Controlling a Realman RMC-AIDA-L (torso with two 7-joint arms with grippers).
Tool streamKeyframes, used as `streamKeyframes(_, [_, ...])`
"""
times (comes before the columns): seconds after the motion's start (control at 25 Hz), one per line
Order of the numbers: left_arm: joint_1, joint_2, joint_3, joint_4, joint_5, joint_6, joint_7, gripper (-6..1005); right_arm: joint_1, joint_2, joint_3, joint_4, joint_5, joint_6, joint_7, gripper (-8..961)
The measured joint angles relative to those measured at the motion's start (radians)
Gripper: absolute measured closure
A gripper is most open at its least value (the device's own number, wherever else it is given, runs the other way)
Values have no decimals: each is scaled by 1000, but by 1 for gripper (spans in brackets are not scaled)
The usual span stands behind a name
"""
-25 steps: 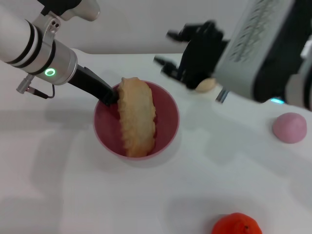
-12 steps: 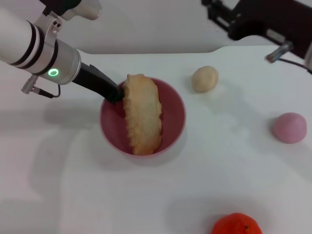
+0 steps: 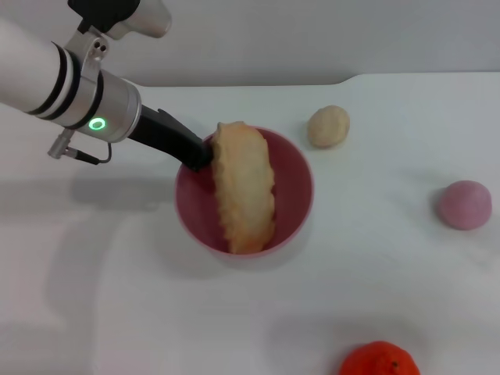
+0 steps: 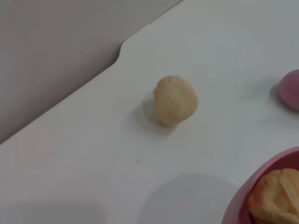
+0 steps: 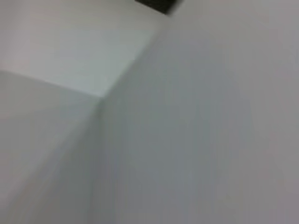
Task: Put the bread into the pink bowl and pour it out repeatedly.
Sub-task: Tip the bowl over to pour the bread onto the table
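at the table's centre, your left gripper (image 3: 200,154) pinches the far-left rim of the pink bowl (image 3: 293,176), the bread (image 3: 244,186) lying inside; the right gripper is out of view.

The left arm (image 3: 47,74) is a fat round tube, white, with two thin black rings around it. After the rings comes a shiny silver part with a small green light shaped like a ring, and a little silver plug with a thin dark cable hangs under it. A grey and black block sits on top with a small screw by it, and the left gripper (image 3: 195,154) at the end is black and narrow.
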Motion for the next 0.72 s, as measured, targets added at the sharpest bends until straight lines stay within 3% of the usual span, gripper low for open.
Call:
streamKeyframes(0.16, [12,0,7,-1,-56,-26,21,958,-18,3,92,93,-18,-147,-84,473])
streamKeyframes(0.32, [17,0,37,-2,-135,-53,46,958,-47,5,98,149,-32,-142,-158,473])
streamKeyframes(0.72, [41,-3,246,-2,-381,-230,88,957,-60,5,86,200,-142,-144,-254,473])
